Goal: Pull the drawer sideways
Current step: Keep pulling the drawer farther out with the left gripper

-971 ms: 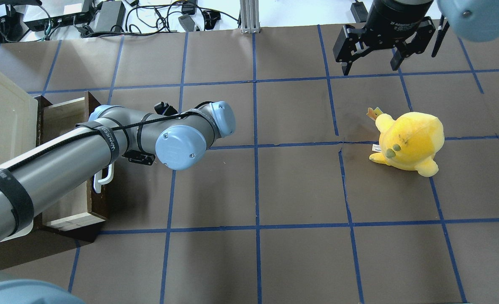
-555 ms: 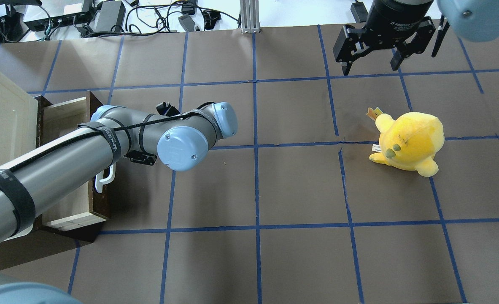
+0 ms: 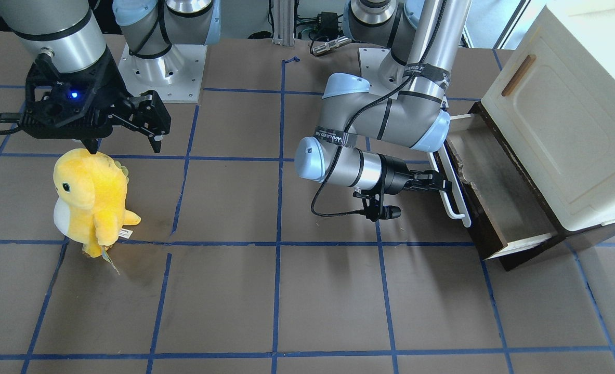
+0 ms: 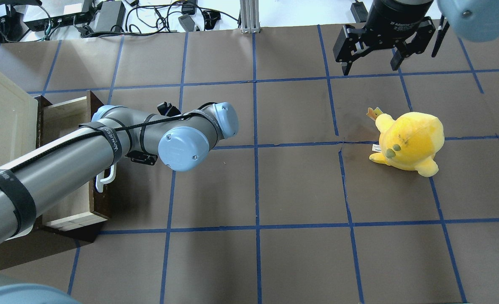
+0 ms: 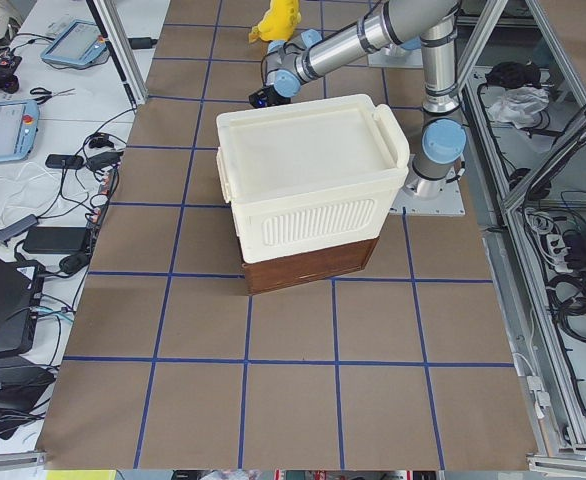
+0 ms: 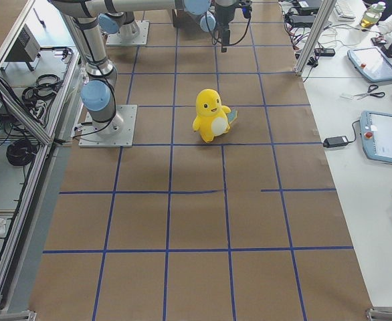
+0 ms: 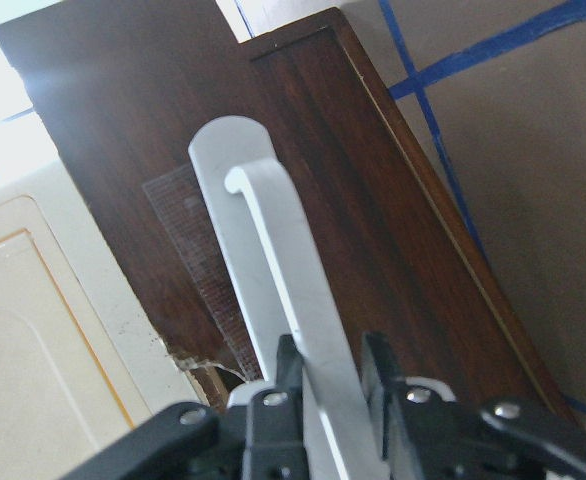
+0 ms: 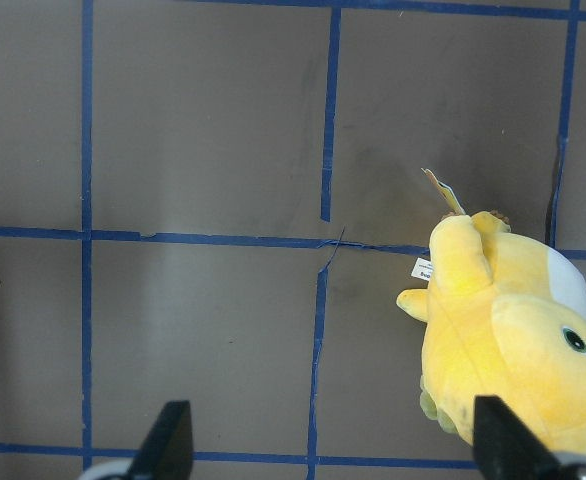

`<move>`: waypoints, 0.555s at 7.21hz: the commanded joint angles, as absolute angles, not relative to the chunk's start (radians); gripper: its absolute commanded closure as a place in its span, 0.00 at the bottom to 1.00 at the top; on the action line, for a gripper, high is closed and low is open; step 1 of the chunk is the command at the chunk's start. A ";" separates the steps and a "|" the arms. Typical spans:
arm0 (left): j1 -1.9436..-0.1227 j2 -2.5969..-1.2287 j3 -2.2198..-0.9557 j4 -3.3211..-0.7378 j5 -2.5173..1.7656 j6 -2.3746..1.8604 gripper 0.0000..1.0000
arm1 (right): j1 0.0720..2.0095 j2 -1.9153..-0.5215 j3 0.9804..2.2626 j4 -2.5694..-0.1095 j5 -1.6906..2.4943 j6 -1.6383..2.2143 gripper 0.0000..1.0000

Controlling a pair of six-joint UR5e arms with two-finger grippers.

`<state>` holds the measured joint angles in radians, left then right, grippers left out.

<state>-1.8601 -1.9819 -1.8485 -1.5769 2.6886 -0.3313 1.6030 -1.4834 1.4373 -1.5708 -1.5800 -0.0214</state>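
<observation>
clamping the white bar handle (image 7: 263, 250) of the drawer (image 7: 373, 200), the left gripper (image 7: 331, 360) seemed done pulling — next it needed to open and let go of the handle.

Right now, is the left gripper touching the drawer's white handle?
Touching. The left wrist view shows the fingers of the left gripper pressed against both sides of the white handle, no gap.

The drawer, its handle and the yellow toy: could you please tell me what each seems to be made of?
The drawer looks like wood: a dark brown stained front with visible grain, and pale, seemingly unfinished inner sides. The handle is smooth matte white, plastic or painted metal; I cannot tell which. The yellow toy appears to be plush fabric: fuzzy surface, rounded stuffed shape.
</observation>
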 commanded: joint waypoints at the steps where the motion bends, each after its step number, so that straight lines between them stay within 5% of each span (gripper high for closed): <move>1: -1.861 -1.982 -1.848 -1.577 2.689 -0.331 1.00 | 1.603 -1.483 1.437 -1.571 -1.580 -0.021 0.00; 3: -1.861 -1.982 -1.848 -1.577 2.689 -0.331 0.85 | 1.603 -1.483 1.437 -1.571 -1.580 -0.021 0.00; 4: -1.861 -1.982 -1.848 -1.577 2.689 -0.333 0.65 | 1.603 -1.483 1.437 -1.571 -1.580 -0.021 0.00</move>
<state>-1.8607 -1.9819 -1.8484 -1.5770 2.6894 -0.3315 1.6030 -1.4834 1.4373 -1.5708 -1.5800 -0.0215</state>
